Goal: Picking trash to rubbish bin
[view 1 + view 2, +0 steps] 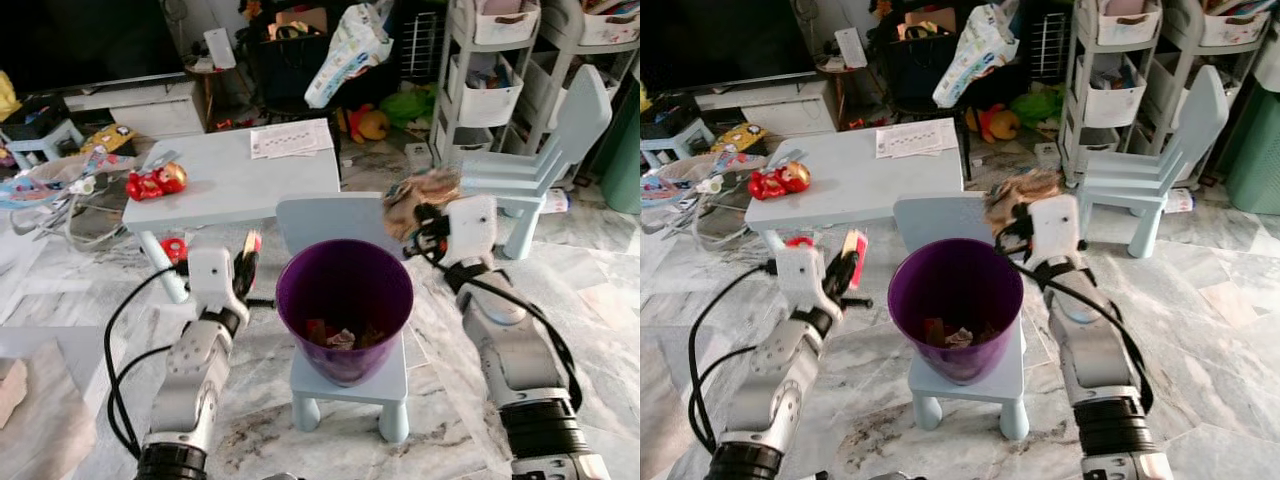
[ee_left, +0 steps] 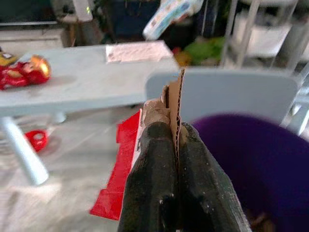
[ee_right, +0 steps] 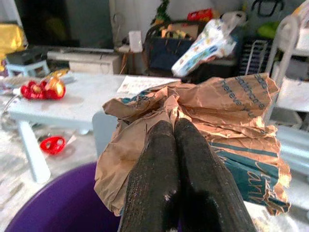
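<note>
Right gripper clamped on light, crushable paper bag frame centre, left gripper pinching stiff cardboard beside bin.

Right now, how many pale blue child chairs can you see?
3: one chair directly ahead carries the purple bin on its seat; the other two, stacked, stand farther back on the robot's right. Clutter may hide more.
</note>
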